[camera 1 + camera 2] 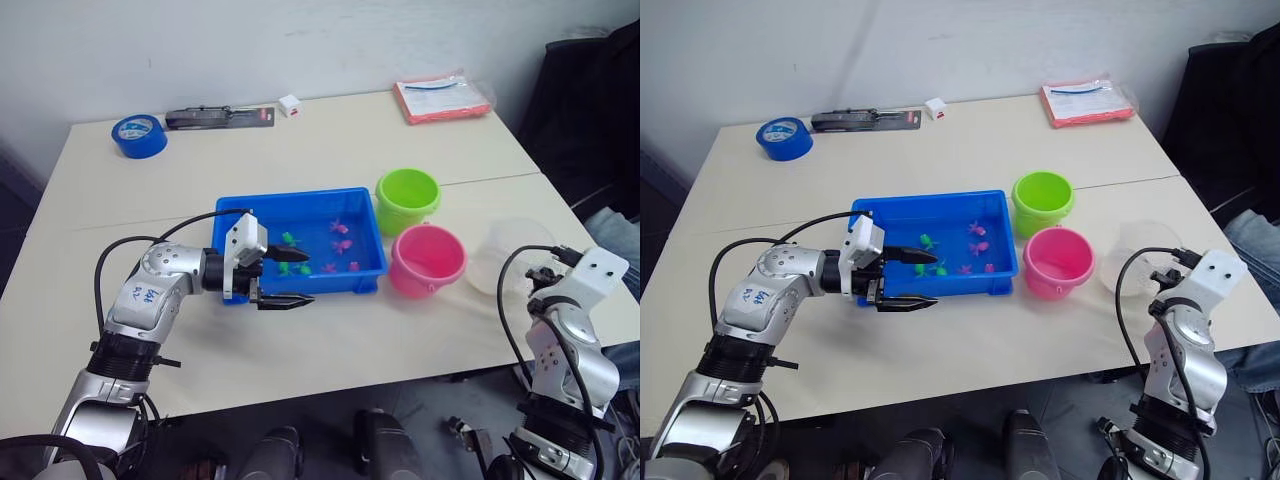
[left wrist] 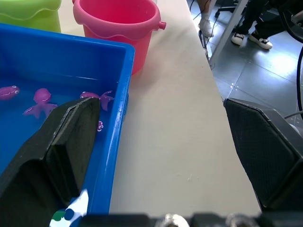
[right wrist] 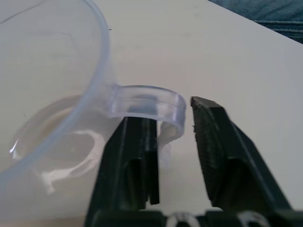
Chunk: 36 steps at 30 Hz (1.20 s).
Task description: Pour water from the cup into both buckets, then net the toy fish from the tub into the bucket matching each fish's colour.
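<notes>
A pale beige desk [image 1: 330, 350] stands against a white wall, with a seam line crossing its top and grey floor below its near edge. The blue tub [image 1: 300, 205] sits in the middle of the desk, holding shallow water and several toy fish [image 1: 341, 245], green ones toward its left half and pink ones toward its right. Just beside the tub's right end stand the 2 buckets: the lime green bucket [image 1: 407, 200] further back and the pink bucket [image 1: 427, 262] nearer the front, the 2 almost touching. The clear cup [image 1: 505, 255] rests upright near the desk's right edge, to the right of the pink bucket.

The left gripper [image 1: 290, 278] hovers at the tub's front-left corner with its pincer released: 1 finger reaches over the water inside the tub, the other lies outside the front wall above bare desk, so the rim falls between them. The right gripper [image 3: 173, 137] is at the cup by the right edge; its fingers stand apart on either side of the cup's clear loop handle [image 3: 147, 101], not pressing it.

Along the desk's far edge lie a blue tape roll [image 1: 139, 135] at the left corner, a black packaged tool [image 1: 220, 117], a small white cube [image 1: 290, 105], and a red-edged packet [image 1: 442, 98] toward the right corner.
</notes>
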### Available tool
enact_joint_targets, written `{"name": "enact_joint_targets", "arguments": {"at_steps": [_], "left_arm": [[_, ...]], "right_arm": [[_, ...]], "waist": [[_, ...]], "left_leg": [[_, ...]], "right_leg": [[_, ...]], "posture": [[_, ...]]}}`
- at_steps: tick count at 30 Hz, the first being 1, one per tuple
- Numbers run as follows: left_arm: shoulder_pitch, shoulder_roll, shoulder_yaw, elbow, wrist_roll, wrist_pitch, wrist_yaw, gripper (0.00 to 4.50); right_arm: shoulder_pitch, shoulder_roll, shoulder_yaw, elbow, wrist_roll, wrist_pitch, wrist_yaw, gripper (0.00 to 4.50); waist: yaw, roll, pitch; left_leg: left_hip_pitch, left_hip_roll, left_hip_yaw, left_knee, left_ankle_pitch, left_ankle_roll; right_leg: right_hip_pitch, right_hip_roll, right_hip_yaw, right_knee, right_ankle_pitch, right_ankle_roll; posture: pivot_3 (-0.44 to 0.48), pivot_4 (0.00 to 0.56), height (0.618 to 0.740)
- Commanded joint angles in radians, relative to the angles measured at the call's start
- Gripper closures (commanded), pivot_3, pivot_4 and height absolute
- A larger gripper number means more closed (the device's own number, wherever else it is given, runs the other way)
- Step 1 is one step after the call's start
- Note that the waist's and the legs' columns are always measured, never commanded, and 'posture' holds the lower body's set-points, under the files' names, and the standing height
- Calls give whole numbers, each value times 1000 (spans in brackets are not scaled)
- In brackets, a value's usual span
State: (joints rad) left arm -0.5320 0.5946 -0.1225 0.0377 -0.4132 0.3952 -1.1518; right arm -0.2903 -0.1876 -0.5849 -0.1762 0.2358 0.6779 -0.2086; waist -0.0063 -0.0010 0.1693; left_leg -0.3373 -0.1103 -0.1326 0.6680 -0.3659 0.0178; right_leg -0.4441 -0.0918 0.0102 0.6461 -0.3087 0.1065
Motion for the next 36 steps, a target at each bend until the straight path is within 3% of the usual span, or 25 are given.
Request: {"name": "enact_joint_targets", "arguments": {"at_steps": [1,15,25,36], "left_arm": [[6,10,30,-46,-11,1,4,0],[-12,-6,49,-35,-40,15,3,0],[-36,-39,72,28,-15,-82,2,0],[-20,-70,66,34,-9,-139,16,0]], "right_arm": [[5,-22,0,-26,-8,-21,-8,3763],[7,-75,13,-111,11,-2,26,3807],[11,-247,68,-233,51,141,178,3807],[3,-478,267,-262,-76,81,321,3807]], "waist": [[1,0,0],[5,-1,-1],[2,0,0],[5,0,0]], "left_leg": [[0,0,0,0,0,0],[0,0,0,1,0,0],[0,1,1,0,0,0],[-1,0,2,1,0,0]], "right_leg": [[0,0,0,0,0,0],[1,0,0,0,0,0],[0,1,1,0,0,0],[0,0,1,0,0,0]], "posture": [[0,150,740],[0,150,740],[0,150,740],[0,150,740]]}}
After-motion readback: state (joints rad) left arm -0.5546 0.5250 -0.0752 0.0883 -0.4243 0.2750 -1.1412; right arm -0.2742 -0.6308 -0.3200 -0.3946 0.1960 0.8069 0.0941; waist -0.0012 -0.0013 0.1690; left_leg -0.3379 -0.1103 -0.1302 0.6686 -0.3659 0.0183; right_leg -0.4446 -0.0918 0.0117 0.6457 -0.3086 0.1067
